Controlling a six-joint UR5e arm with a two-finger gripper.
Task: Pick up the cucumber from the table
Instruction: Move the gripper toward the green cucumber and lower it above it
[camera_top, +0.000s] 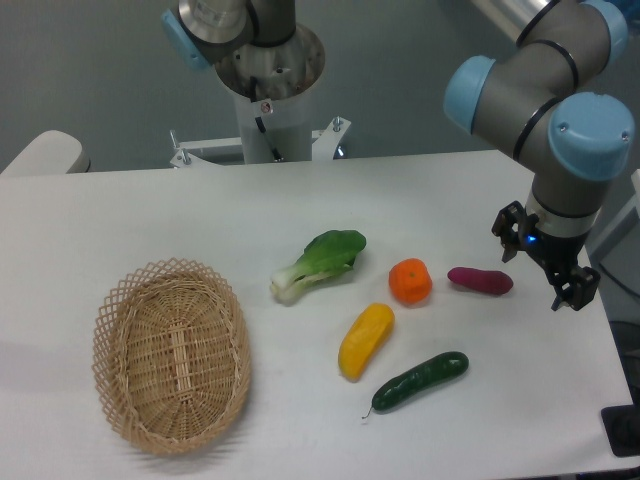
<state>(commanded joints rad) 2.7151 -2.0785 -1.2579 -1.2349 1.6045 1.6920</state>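
Observation:
The cucumber is dark green, glossy and bumpy. It lies slantwise on the white table near the front right, with its thin stem tip pointing to the lower left. My gripper hangs over the right side of the table, up and to the right of the cucumber and well apart from it. Its two fingers stand spread and hold nothing.
A yellow pepper lies just left of the cucumber. An orange fruit, a purple sweet potato and a bok choy lie behind it. A wicker basket sits at the front left. The arm's base stands at the back.

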